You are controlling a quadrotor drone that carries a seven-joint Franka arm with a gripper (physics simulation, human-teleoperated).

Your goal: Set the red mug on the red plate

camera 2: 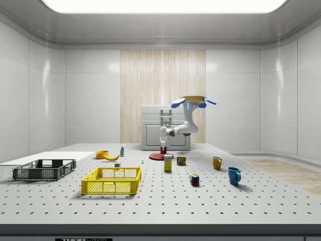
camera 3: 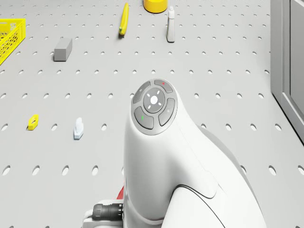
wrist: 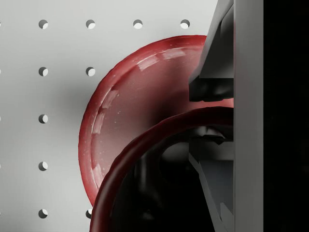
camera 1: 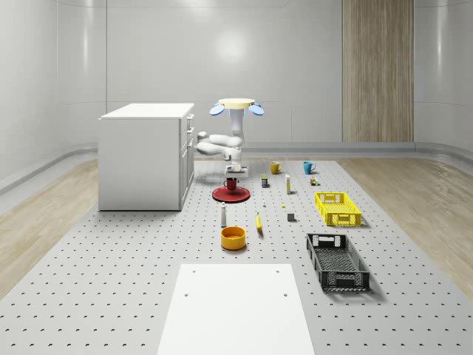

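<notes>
Red mug over red plate, frame centre.
Drone hovers above; gripper clamps the mug rim (one finger inside).

Drone hovers over red plate, just beside white cabinet, which walls off the whole-scene view's left. Gripper clamps red mug rim over the plate. Toward the camera, white bottle, banana, yellow bowl stand near. On the right, a small can and yellow mug sit near; crates and other items stand elsewhere.
</notes>
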